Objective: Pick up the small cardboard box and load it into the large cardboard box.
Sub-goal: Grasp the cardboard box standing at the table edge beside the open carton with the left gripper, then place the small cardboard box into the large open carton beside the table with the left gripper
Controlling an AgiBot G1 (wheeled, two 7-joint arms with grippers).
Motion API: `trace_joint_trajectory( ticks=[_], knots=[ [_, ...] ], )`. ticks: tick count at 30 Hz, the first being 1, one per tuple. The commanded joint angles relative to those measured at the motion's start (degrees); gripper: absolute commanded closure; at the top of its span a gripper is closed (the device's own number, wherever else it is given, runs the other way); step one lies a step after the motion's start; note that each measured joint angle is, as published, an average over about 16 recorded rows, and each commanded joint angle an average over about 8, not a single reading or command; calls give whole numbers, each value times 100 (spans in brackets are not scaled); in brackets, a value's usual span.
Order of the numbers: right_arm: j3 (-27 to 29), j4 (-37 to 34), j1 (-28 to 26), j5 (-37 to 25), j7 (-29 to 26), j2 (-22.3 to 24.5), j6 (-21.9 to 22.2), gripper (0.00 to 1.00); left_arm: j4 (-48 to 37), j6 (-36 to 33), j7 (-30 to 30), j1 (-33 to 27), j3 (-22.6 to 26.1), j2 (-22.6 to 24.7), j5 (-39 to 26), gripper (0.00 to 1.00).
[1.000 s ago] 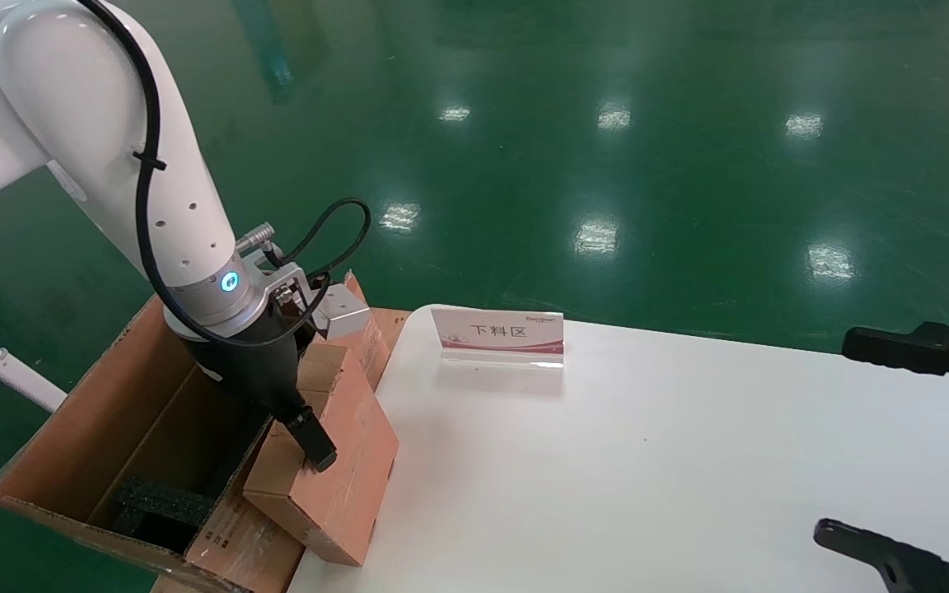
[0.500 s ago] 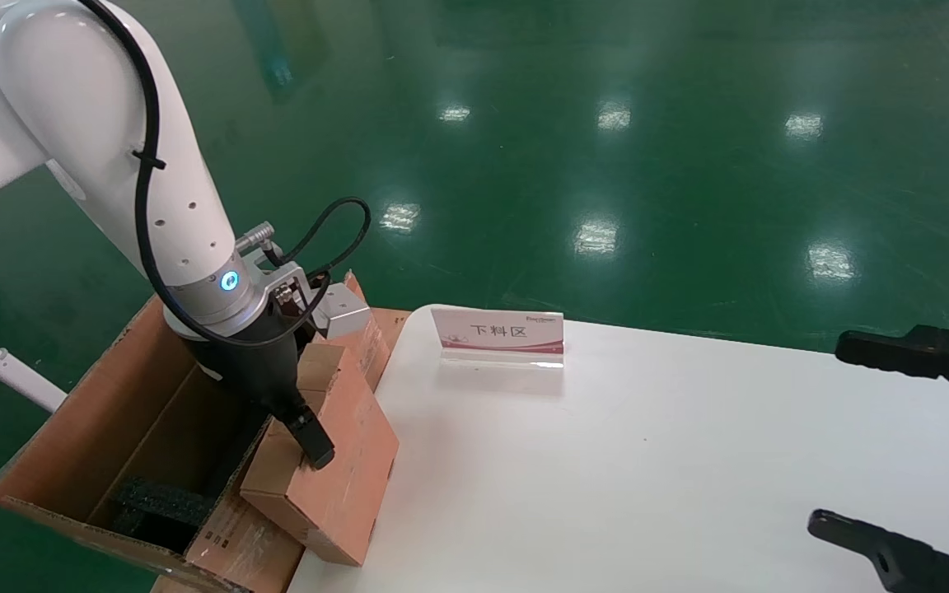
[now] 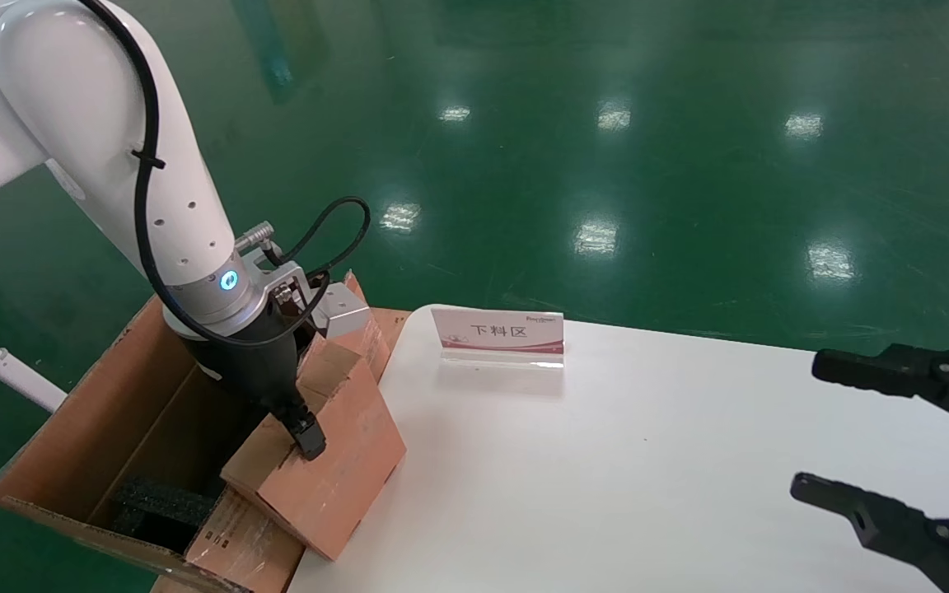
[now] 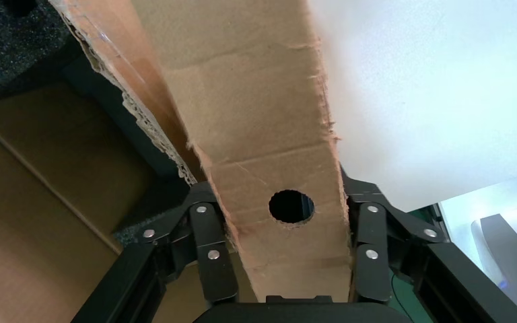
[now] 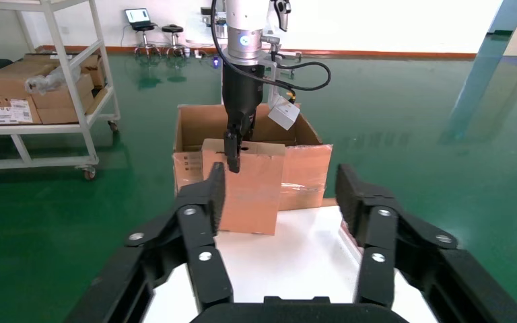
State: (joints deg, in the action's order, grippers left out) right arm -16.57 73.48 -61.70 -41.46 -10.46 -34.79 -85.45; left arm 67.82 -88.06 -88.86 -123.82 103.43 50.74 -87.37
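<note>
The left gripper [image 3: 307, 436] is clamped on the small cardboard box [image 3: 322, 457], its black fingers [image 4: 210, 252] pressing the two broad faces beside a narrow end face that has a small round hole punched through it. The box is a flat, rectangular carton of matte reddish-brown cardboard with rough, torn-looking edges. It stands at the left edge of the white table [image 3: 647, 461], one long side against the rim of the large cardboard box [image 3: 104, 412] and not yet down inside it.

The large cardboard box stands off the table's left edge. It is brown corrugated board with upright flaps, and a block of coarse black foam [image 3: 157, 502] lies on its floor. Its side facing the table carries small black print, too small to read, and a strip of glossy clear tape.

Near the table's far edge stands a small clear acrylic sign [image 3: 501, 333] with a white card and a red band along the bottom; it reads "下料区", and a small line of print at its top corner is illegible.

The right gripper [image 3: 857, 436] hovers over the table's right edge, its black jaws spread wide and holding nothing.

From the right wrist, a white wheeled metal shelf [image 5: 60, 81] holds brown cartons, one with a white label. The floor [image 3: 606, 123] is glossy green.
</note>
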Motion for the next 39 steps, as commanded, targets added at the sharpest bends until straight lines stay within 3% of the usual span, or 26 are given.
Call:
trace_joint_trajectory(
  ticks=[1, 7, 8, 15, 16, 25, 33, 39],
  knots=[
    [0, 0, 0, 0, 0, 0, 0, 100, 0, -2, 0, -1, 0, 0, 0, 100],
    [0, 0, 0, 0, 0, 0, 0, 100, 0, 0, 0, -2, 0, 0, 0, 100],
    [0, 0, 0, -1, 0, 0, 0, 96, 0, 0, 0, -2, 0, 0, 0, 100],
    [0, 0, 0, -1, 0, 0, 0, 9, 0, 1, 0, -2, 0, 0, 0, 100],
    [0, 0, 0, -1, 0, 0, 0, 0, 0, 1, 0, -2, 1, 0, 1, 100],
    [-1, -2, -1, 0, 1, 0, -1, 0, 54, -9, 153, -254, -200, -166, 280, 100],
    [-4, -5, -3, 1, 3, 0, -1, 0, -227, -175, 726, -1091, -695, -732, 1077, 100],
    [-7, -5, -4, 3, 5, 1, -1, 0, -853, -257, 1262, -1922, -839, -1018, 1264, 100]
  ],
)
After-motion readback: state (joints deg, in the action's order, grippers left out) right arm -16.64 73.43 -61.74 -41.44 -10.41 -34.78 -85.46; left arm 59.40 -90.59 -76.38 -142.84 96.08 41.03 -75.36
